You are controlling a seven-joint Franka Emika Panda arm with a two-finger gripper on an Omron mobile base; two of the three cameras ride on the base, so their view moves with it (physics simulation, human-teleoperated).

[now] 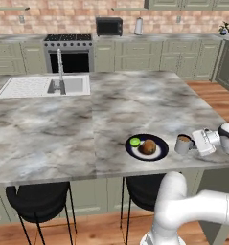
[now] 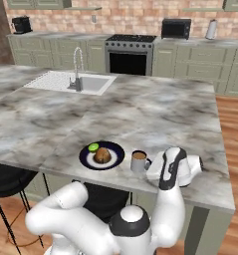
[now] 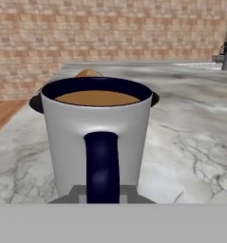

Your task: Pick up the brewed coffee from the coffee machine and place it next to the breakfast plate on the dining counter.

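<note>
The brewed coffee (image 1: 184, 143) (image 2: 138, 161) is a small grey mug with brown coffee. It stands upright on the dining counter (image 1: 63, 129) (image 2: 165, 114), just right of the breakfast plate (image 1: 159, 152) (image 2: 85, 158), a small gap between them. My gripper (image 1: 195, 142) (image 2: 149, 167) reaches in from the right, shut on the mug's handle. In the hand view the mug (image 3: 96, 137) is close up, its dark handle between my fingertips (image 3: 101, 194), the bun behind it. The coffee machine (image 2: 22, 24) sits far back on the wall counter at the left.
The plate holds a brown bun (image 1: 148, 146) and a lime piece (image 1: 134, 141). Sink (image 1: 39, 86) and faucet (image 1: 61, 69) are set in the counter's far left. The counter's near edge runs close below mug and plate. Black stools (image 1: 37, 198) stand under it. A microwave (image 1: 109, 26) is on the back wall.
</note>
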